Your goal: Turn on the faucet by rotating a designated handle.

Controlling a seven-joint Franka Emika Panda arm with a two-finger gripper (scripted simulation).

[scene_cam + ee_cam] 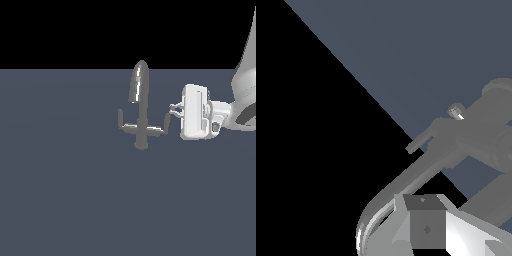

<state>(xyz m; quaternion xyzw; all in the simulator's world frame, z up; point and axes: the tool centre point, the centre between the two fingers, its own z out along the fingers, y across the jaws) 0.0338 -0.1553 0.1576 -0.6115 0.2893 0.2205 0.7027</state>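
1. Standing on the flat slate-grey floor point(65, 200), the faucet point(141, 125) sits just right of centre in the exterior view, its round base at the 6 o'clock end and its tall arched spout point(139, 82) rising toward 12 o'clock.
2. Two L-shaped levers branch from the stem: a darker lever point(122, 121) toward 9 o'clock, with a straight vertical tip, and the handle point(161, 128) toward 3 o'clock.
3. A bright streak runs along the handle's arm, and its upturned tip leans slightly toward 1 o'clock.
4. The gripper point(173, 111) reaches in horizontally from the 3 o'clock side, fingers pointing at the faucet.
5. Its fingertips point(172, 107) lie just beside the handle's upturned tip; whether they touch cannot be told.
6. The two fingers appear one above the other with a narrow gap, and nothing visible is clamped between them.
7. Behind them, the white hand body and wrist point(196, 112) lead to the arm at the exterior view's right edge.
8. The wrist view shows the faucet point(491, 130) close up past a finger point(426, 225), with the spout point(386, 205) curving in front.
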